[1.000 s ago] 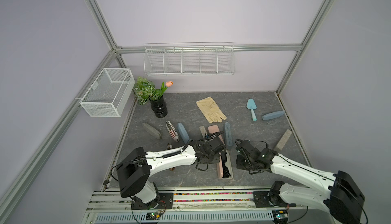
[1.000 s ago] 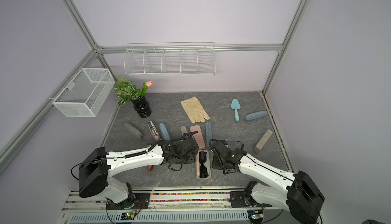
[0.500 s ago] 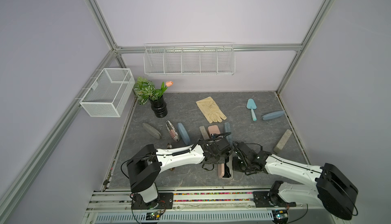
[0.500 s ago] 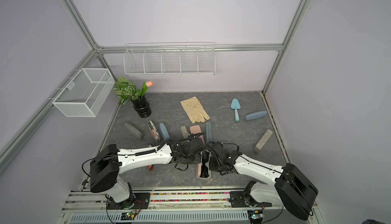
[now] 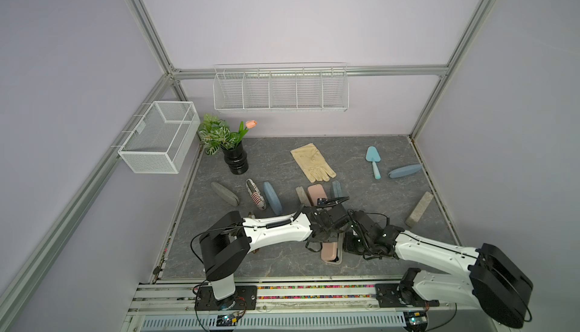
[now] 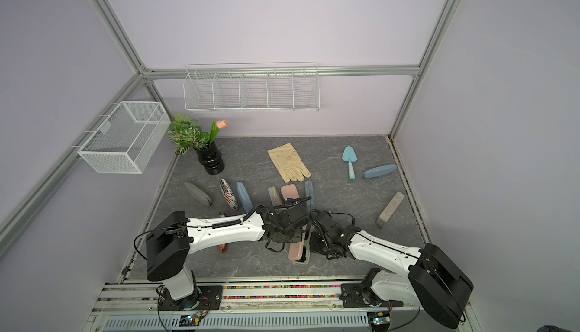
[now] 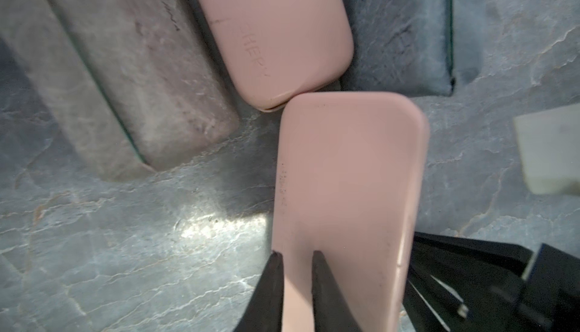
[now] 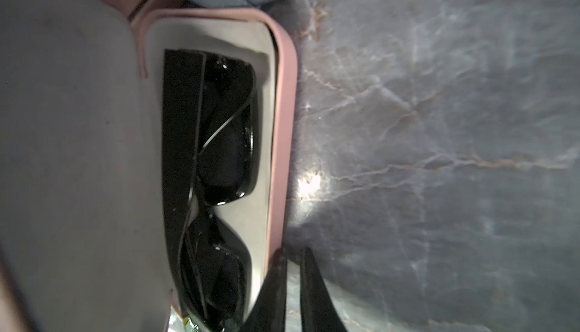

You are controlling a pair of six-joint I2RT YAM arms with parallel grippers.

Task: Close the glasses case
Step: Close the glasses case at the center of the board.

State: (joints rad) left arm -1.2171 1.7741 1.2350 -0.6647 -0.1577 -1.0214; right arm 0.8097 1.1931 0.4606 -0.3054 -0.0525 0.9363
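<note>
Top views: pink glasses case lengthwise, front edge to back.

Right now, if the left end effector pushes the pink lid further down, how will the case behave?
The pink lid looks like a rigid shell, so it should probably swing as one piece, not bend. The tray lies flat on the table, so it may slide rather than tip. The sunglasses sit below the rim, so they likely will not block closing.
</note>
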